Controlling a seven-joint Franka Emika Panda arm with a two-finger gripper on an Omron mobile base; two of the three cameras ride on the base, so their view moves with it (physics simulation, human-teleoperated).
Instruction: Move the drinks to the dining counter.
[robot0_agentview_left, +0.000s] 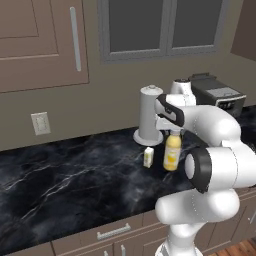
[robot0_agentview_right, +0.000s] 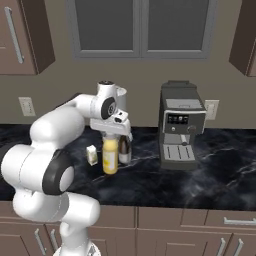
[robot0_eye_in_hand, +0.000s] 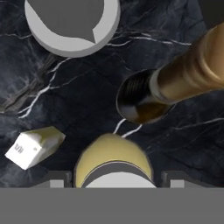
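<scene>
The yellow juice bottle (robot0_eye_in_hand: 114, 161) is straddled at its cap by the hand (robot0_eye_in_hand: 114, 177); whether it is clenched cannot be told.

A black worktop (robot0_agentview_left: 65, 185) veined with white is seen. On it, a yellow juice bottle (robot0_agentview_left: 172, 151) with a pale cap, a white and yellow carton (robot0_agentview_left: 148, 157), a dark wine bottle (robot0_agentview_right: 124, 148) with a golden-tan neck, and a grey paper-towel cylinder (robot0_agentview_left: 150, 114) are shown. A grey and black coffee machine (robot0_agentview_right: 181, 124) is set against a taupe wall (robot0_agentview_left: 115, 95). Brown cabinets (robot0_agentview_left: 42, 42) are seen above.
</scene>
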